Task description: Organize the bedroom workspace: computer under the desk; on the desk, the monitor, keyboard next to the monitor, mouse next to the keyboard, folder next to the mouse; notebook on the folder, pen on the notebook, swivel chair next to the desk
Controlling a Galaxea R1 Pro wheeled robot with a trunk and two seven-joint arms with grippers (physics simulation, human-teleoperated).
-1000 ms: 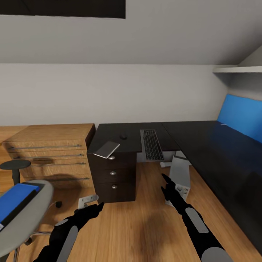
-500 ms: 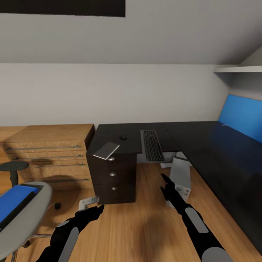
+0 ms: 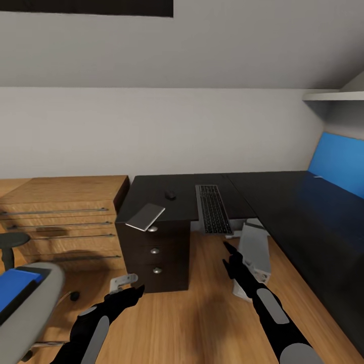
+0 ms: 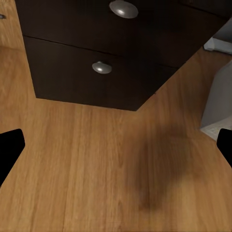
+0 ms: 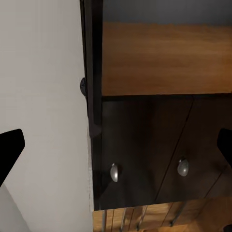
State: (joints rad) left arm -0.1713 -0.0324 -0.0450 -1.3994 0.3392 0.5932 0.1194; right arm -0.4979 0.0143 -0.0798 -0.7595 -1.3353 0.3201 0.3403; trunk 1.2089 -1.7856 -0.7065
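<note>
Facing the dark desk, the robot held both grippers, left and right, spread and empty, apparently yet to fetch the blue folder from the swivel chair.

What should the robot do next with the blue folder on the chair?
Probably turn left toward the swivel chair and reach the left gripper for the blue folder. The folder lies on the seat at the head view's left edge, not on the desk, and both grippers, left and right, hang open and empty.
</note>
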